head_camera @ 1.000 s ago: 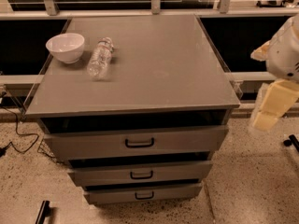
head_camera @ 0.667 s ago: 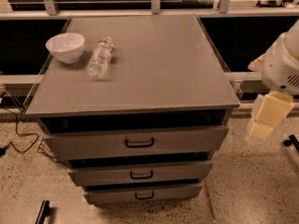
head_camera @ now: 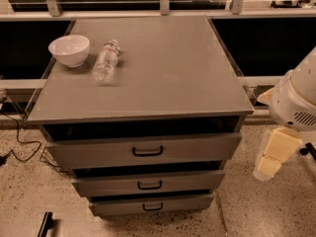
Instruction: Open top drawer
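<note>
The top drawer [head_camera: 98, 153] is the widest grey front of three, just under the cabinet's top, with a small black bar handle [head_camera: 147, 151] at its centre. It sits flush in line with the cabinet front. Below it are two shorter drawer fronts with like handles. My gripper [head_camera: 270, 163] hangs at the right of the cabinet, beyond its right edge, above the height of the top drawer and apart from the handle. It shows as pale yellowish blocks under the white arm housing [head_camera: 296, 98].
On the cabinet's grey top [head_camera: 163, 68] stand a white bowl [head_camera: 69, 50] at the back left and a clear plastic bottle [head_camera: 105, 60] lying beside it. Railings run behind the cabinet. A black cable [head_camera: 19, 142] lies on the speckled floor at the left.
My arm and gripper have moved downward and a little left, closer to the cabinet's right side. The drawers, bowl and bottle have not moved.
</note>
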You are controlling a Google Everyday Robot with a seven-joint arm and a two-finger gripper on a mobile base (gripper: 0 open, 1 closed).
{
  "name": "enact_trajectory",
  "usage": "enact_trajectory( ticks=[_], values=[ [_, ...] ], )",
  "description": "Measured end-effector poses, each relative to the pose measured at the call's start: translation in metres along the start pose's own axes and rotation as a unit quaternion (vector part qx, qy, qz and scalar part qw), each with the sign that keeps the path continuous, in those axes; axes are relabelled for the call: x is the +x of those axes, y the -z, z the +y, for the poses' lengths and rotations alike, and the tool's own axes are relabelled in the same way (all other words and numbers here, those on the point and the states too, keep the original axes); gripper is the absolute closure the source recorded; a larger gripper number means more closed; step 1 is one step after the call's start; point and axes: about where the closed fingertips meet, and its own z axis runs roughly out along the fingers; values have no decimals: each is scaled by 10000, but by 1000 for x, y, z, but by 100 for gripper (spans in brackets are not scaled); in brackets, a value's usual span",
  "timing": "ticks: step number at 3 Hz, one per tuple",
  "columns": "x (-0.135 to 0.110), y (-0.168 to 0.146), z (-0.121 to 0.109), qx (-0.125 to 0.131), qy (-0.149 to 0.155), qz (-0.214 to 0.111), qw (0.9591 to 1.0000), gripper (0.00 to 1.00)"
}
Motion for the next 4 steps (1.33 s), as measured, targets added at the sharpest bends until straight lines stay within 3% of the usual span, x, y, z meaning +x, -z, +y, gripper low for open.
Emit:
enact_trajectory(
  ticks=[2, 4],
  values=[
    [5, -13, 6, -81, -54, -60, 9999, 0],
    [15, -63, 30, -438, -323, -218, 9983, 0]
  ],
)
